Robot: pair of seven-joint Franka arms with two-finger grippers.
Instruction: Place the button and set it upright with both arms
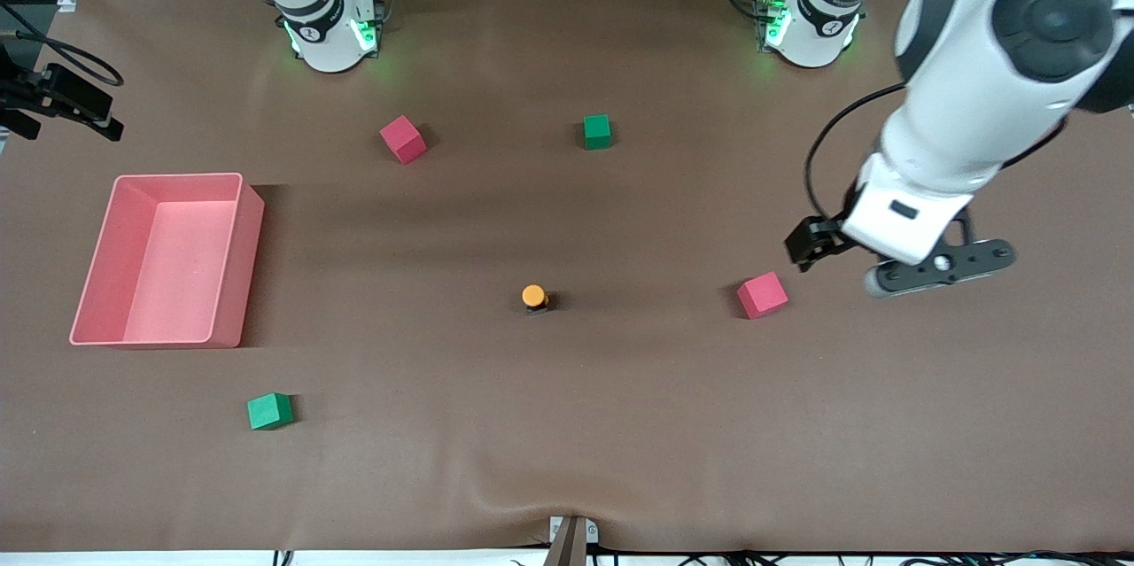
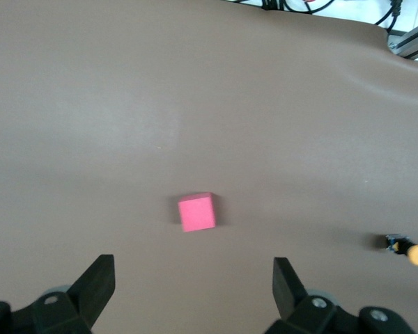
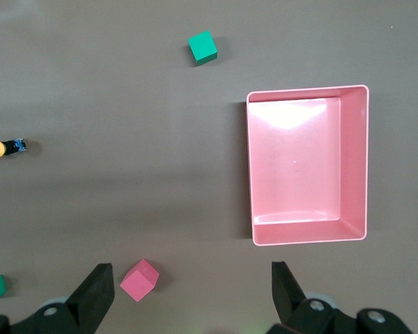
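The button (image 1: 534,296) rests near the middle of the table, its round orange cap facing up in the front view and the black body just under it. It also shows as a button (image 2: 409,250) in the left wrist view and a button (image 3: 3,147) in the right wrist view. My left gripper (image 2: 194,261) is open and empty, hanging over the table at the left arm's end beside a red cube (image 1: 762,294). The left arm's hand (image 1: 912,225) is well apart from the button. My right gripper (image 3: 191,268) is open and empty, high over the table; it shows at the left edge of the front view.
A pink bin (image 1: 237,265) stands at the right arm's end. A second red cube (image 1: 403,138) and a green cube (image 1: 597,131) lie near the bases. Another green cube (image 1: 269,411) lies close to the front camera. My black right gripper shows at the table's edge.
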